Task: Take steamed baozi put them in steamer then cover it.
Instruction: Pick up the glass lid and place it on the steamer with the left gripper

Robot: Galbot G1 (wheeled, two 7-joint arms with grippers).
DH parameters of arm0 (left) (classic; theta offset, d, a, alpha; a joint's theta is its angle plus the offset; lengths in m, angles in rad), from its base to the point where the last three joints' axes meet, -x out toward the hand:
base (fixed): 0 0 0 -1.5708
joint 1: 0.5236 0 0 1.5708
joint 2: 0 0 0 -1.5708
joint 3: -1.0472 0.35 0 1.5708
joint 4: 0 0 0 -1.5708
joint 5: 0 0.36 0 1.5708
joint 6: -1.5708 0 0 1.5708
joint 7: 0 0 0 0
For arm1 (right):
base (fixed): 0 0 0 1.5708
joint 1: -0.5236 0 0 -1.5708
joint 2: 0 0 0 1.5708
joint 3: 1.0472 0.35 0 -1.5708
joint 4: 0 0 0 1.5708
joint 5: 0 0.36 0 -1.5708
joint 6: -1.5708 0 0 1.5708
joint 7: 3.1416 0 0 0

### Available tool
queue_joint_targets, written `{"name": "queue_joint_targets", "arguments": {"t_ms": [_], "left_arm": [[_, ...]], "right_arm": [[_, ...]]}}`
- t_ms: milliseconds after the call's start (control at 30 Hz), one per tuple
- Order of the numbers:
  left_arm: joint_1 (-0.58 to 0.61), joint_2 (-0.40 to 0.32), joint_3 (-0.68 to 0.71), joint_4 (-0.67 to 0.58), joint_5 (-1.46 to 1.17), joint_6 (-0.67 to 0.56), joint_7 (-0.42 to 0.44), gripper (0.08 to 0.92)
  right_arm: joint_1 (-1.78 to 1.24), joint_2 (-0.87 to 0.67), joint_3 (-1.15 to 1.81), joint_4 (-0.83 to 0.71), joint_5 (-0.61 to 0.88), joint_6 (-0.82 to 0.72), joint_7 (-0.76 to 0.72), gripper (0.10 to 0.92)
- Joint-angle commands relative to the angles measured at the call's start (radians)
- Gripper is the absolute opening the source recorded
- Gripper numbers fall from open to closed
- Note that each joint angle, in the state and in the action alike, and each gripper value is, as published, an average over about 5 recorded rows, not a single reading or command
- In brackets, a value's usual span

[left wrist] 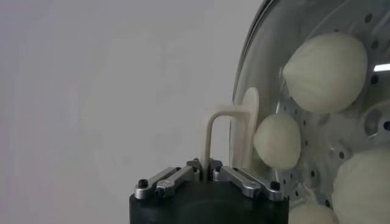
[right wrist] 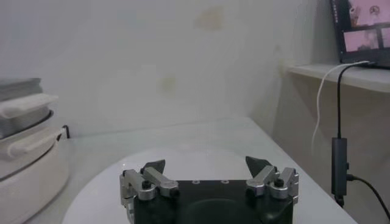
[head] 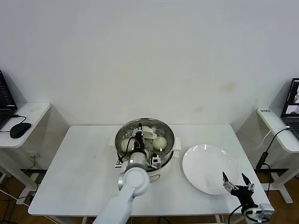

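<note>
- Head view, nearest edge: the right gripper (head: pixel 237 183) hung low over the near right corner of the table (head: pixel 70 177), its two dark fingers spread wide with nothing between them.
- It sat at the near rim of the white plate (head: pixel 205 163), which lay bare on the table just to the right of the steamer (head: pixel 145 144); the right wrist view showed the same fingers (right wrist: pixel 153 167) apart above the plate (right wrist: pixel 201 158), with the steamer's cream base (right wrist: pixel 27 164) off to one side.
- Left arm reached in from the near edge, and the left gripper (head: pixel 139 138) was over the middle of the steamer, at the cream handle (head: pixel 147 133) of the glass lid (head: pixel 161 128).
- In the left wrist view the left gripper's (left wrist: pixel 205 165) fingers were drawn close together around the thin handle (left wrist: pixel 228 131), pinching it or very nearly so.
- The lid (left wrist: pixel 256 79) rested on the steamer, covering it, steel rim matching the basket's edge.
- Under the glass lay the buns (left wrist: pixel 326 70) on the perforated steel floor, four showing in the left wrist view and just beyond the gripper.
- Farther back stood a plain white wall, with a side desk and mouse (head: pixel 19 129) at far left.
</note>
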Motion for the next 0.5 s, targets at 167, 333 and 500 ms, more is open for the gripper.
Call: {"name": "queue_joint_targets", "arguments": {"t_ms": [167, 333, 500], "left_arm": [[0.013, 0.011, -0.003, -0.06, -0.013, 0.001, 0.006, 0.359], [0.024, 0.022, -0.004, -0.106, -0.029, 0.003, 0.017, 0.497], [0.047, 0.04, -0.009, -0.155, -0.05, 0.006, 0.034, 0.644]], "right_arm": [[0.0, 0.002, 0.0, -0.001, -0.001, 0.001, -0.001, 0.823], [0.0, 0.002, 0.001, -0.001, -0.001, 0.001, -0.001, 0.823], [-0.001, 0.001, 0.005, -0.003, 0.0, 0.002, -0.001, 0.823]]}}
